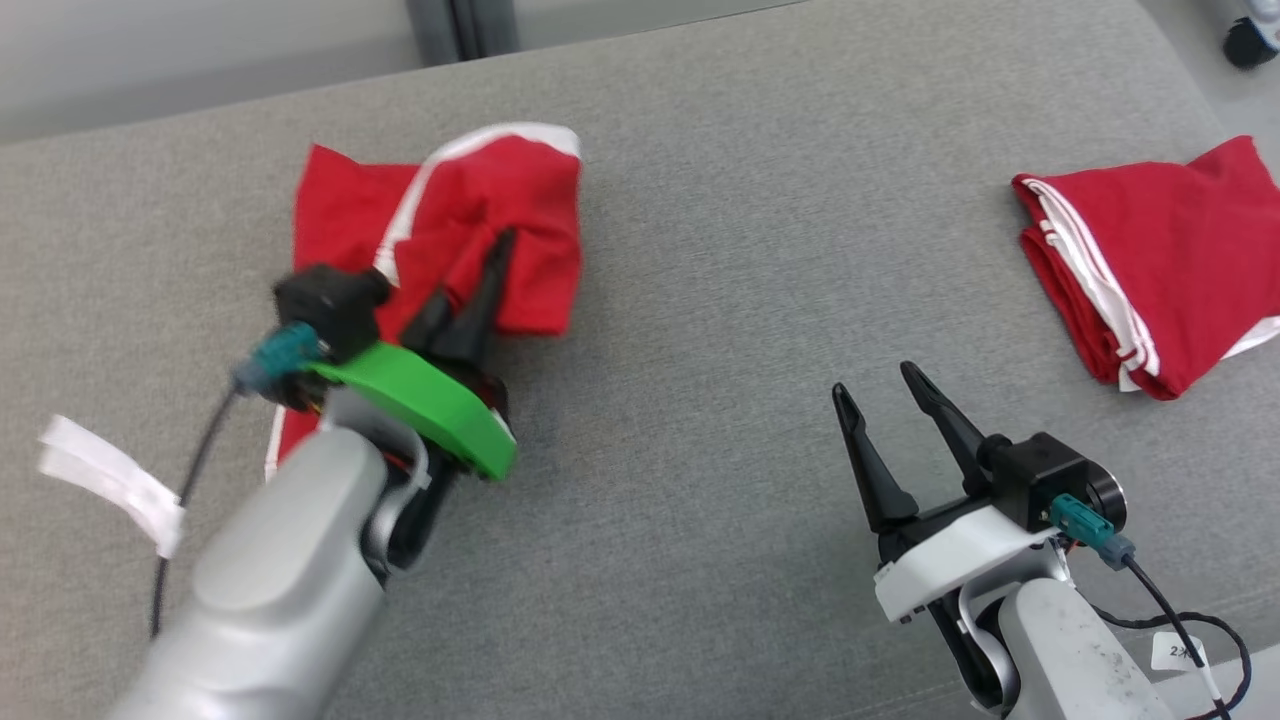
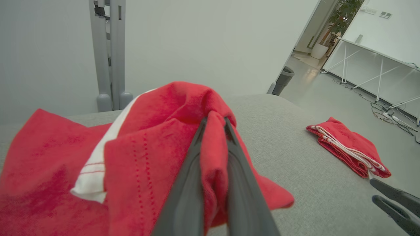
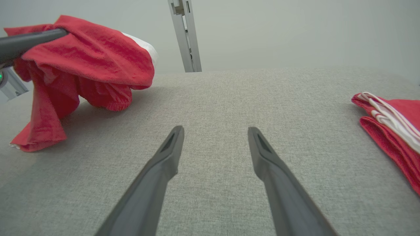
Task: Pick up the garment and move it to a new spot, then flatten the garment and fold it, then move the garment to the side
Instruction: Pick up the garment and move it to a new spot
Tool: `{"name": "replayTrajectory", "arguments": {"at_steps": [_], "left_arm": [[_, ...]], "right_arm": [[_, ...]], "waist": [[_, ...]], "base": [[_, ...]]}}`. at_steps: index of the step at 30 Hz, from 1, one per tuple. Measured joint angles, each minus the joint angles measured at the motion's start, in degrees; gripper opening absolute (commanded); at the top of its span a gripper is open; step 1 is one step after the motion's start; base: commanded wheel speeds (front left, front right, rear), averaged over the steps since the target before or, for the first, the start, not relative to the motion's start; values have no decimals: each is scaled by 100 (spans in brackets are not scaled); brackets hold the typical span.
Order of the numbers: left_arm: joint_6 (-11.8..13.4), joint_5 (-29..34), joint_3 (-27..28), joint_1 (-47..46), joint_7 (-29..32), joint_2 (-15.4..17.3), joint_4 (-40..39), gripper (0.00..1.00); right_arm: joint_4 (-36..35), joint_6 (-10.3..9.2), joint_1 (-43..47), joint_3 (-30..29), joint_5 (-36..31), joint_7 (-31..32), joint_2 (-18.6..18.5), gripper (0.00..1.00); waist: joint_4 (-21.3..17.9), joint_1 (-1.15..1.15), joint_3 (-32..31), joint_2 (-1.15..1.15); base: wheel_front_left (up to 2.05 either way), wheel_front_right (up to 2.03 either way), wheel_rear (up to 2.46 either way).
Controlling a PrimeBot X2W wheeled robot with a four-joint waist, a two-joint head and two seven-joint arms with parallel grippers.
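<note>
A crumpled red garment (image 1: pixel 470 225) with white trim is lifted partly off the grey surface at the left. My left gripper (image 1: pixel 500 245) is shut on a fold of it; the left wrist view shows red cloth (image 2: pixel 213 154) pinched between the two dark fingers. From the right wrist view the garment (image 3: pixel 92 62) hangs from that gripper with its lower edge touching the surface. My right gripper (image 1: pixel 880 385) hovers open over bare surface at the lower right, holding nothing; its fingers (image 3: pixel 164 157) stand wide apart.
A second red garment (image 1: pixel 1150 270) with white stripes lies folded at the right edge of the grey padded surface (image 1: pixel 720 300). A grey post (image 3: pixel 185 36) stands behind the surface. A white tag (image 1: pixel 110 480) hangs on the left arm's cable.
</note>
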Motion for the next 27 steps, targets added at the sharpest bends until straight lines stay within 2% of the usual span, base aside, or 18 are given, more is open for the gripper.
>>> {"name": "replayTrajectory", "arguments": {"at_steps": [4,6,10,20,27], "left_arm": [[0,198,-209,521,1,-383,98,0],[0,385,-201,688,0,-504,166,100],[0,704,83,1115,0,-695,323,100],[16,2191,2256,2606,-9,-824,-5,100],[16,2847,3561,3465,-9,-1112,-359,100]], "right_arm": [[49,0,87,-47,38,0,0,100],[56,-1,121,-66,41,0,-1,100],[130,-1,195,-137,37,0,-2,100],[280,0,461,-254,56,0,5,100],[341,-1,655,-279,52,0,1,100]], "waist": [[-241,0,-195,0],[-319,0,-289,0],[-391,0,-476,0],[-193,0,-896,0],[33,0,-1195,0]], "base": [[0,0,0],[0,0,0],[0,0,0],[0,0,0],[0,0,0]]}}
